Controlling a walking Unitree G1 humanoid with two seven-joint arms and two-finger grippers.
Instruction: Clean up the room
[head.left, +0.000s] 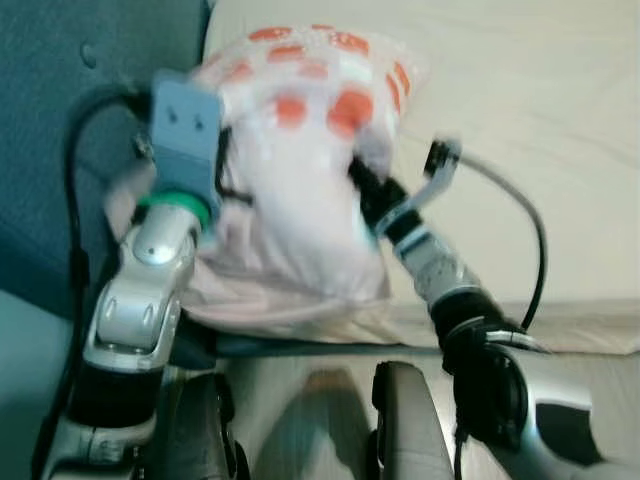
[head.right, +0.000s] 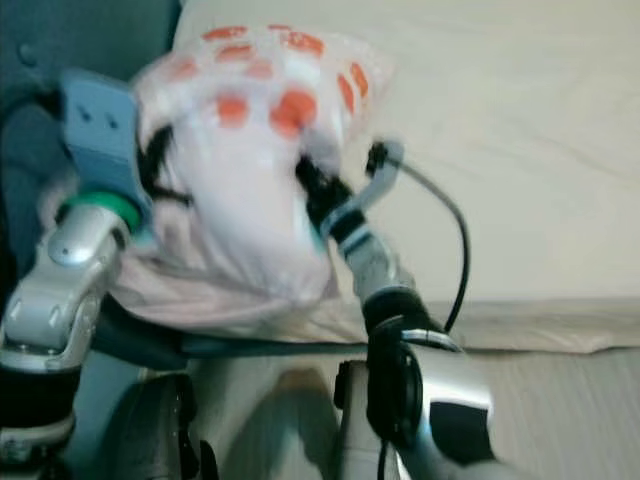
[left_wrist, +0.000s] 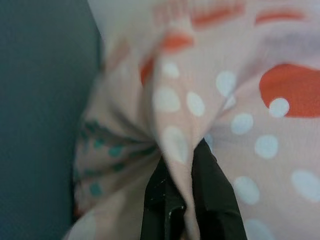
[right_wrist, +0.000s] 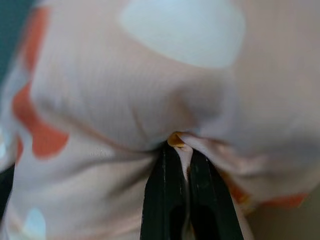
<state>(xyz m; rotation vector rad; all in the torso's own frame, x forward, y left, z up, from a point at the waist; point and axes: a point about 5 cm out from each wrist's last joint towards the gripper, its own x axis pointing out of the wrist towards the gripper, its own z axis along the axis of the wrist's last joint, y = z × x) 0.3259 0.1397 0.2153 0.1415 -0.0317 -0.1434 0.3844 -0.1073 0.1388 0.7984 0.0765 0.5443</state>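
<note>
- Robot's own legs (head.left: 400, 420), dark grey, sit at bottom of head views, w/ pale floor (head.left: 310, 400) between them.
- Both silver arms reach up and fwd into a pale pink cloth (head.left: 290, 190) – looks like a pillowcase or similar, printed w/ orange patches, white dots and some teal dots.
- Cloth is bunched up, held off the bed (head.left: 520, 120) between the two arms; its lower folds hang down to approx the mattress edge. Can't tell if they touch it.
- Left pincer (left_wrist: 181, 200): fingers pressed nearly together, a ridge of cloth pinched between them (left wrist view). In head views it's buried in the left side of the bundle, behind the blue-grey wrist block (head.left: 185, 130) and green ring (head.left: 175, 205).
- Right pincer (right_wrist: 185, 195): fingers likewise almost closed, a fold of the cloth caught between the tips, w/ a small yellowish bit right at the tips – too blurred to say what. In head views it goes into the right side of the bundle at about mid height.
- Black cable (head.left: 530, 240) loops out from right forearm over the bed.
- Bed has cream sheet, fills upper right of head views; bundle is over its near left corner.
- Teal-blue surface (head.left: 60, 150) to the left of bed, prob. a wall or headboard; also seen beside cloth in left wrist view.
- Head views somewhat blurred, so finer detail on cloth print not readable.
</note>
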